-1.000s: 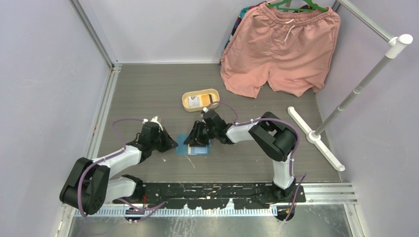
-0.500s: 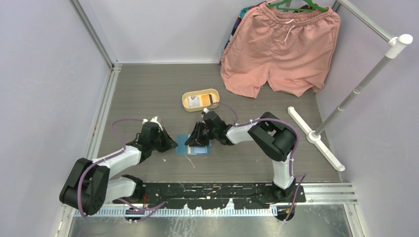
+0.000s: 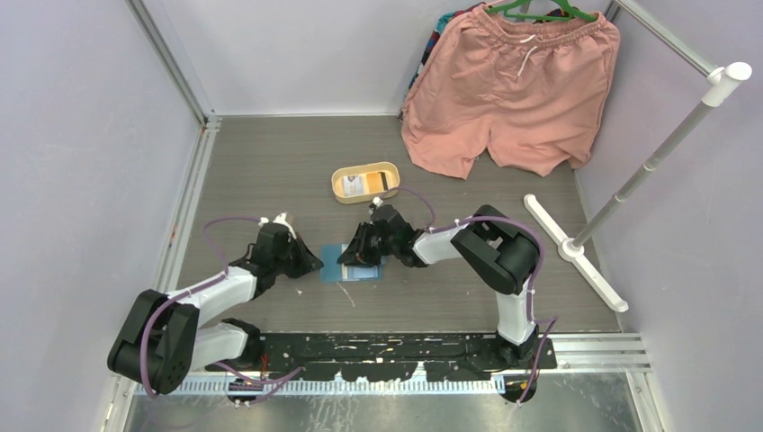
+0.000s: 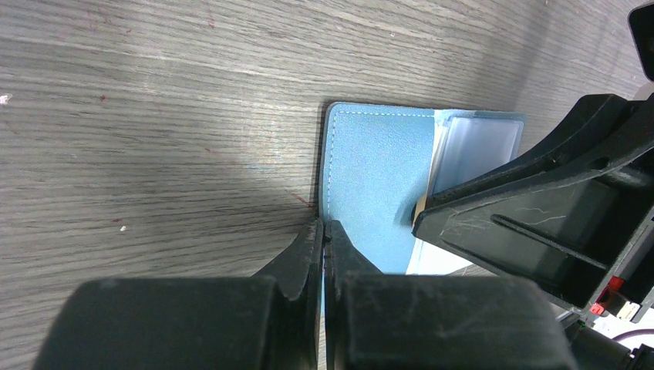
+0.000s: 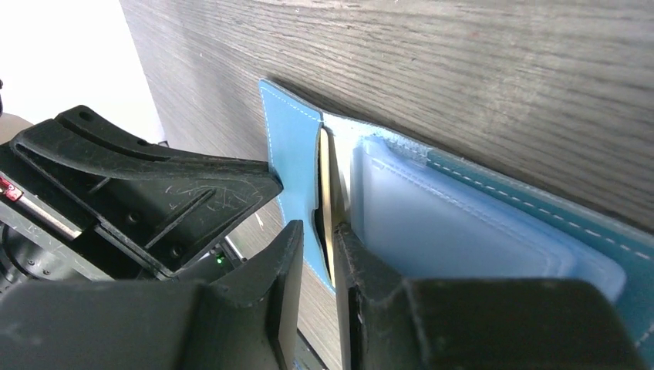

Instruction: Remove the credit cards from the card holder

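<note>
One broad table [image 3: 270, 162], grey wood-grain, matte. Soft pink shorts [image 3: 513, 90] on hanger, 1 o'clock corner. White tubular rack [image 3: 648, 162], 3 o'clock side. Yellow oval tray [image 3: 366, 166] at 12 o'clock of card holder, whitish card [image 3: 354, 185] lying inside.

Card holder [image 3: 346, 273] near table centre: teal-blue, stitched edge, lying open and flat, clear plastic pocket inside.

Left gripper [image 4: 322, 231] at its 9 o'clock, fingers clenched together, tips at stitched edge.

Right gripper [image 5: 320, 231] in from 2 o'clock, jaws narrow, straddling light-blue pocket flap and thin tan credit card [image 5: 329, 193] edge. Firm pinch or not: cannot tell.
</note>
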Tool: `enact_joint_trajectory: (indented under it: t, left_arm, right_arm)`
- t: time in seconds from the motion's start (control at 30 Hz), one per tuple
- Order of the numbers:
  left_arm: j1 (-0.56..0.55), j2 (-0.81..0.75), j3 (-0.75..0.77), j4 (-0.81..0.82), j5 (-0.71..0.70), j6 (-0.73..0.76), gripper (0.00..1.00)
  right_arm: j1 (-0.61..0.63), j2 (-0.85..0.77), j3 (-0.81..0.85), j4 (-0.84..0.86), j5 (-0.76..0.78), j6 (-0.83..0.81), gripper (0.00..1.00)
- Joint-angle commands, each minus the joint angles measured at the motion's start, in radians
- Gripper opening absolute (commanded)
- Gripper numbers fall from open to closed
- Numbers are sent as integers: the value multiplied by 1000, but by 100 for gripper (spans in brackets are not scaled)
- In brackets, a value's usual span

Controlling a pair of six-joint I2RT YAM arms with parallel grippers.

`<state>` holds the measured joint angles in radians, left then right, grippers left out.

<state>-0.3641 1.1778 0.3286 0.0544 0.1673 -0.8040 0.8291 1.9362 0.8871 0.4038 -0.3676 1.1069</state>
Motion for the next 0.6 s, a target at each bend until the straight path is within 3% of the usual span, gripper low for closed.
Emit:
enact_joint_trajectory:
  t: [0.0,0.43,0.57]
  left_arm:
    - [4,2,-23,-52,-8,15,0]
    - [4,4,-25,-53,-7,15,0]
    - [4,9,-23,-52,-7,15,0]
  right_arm:
    - [3,-51,-8,76,40,14,26]
    - [2,-56,-23,94,53,23,20]
    - [-1,-51,-25,101,49,27,13]
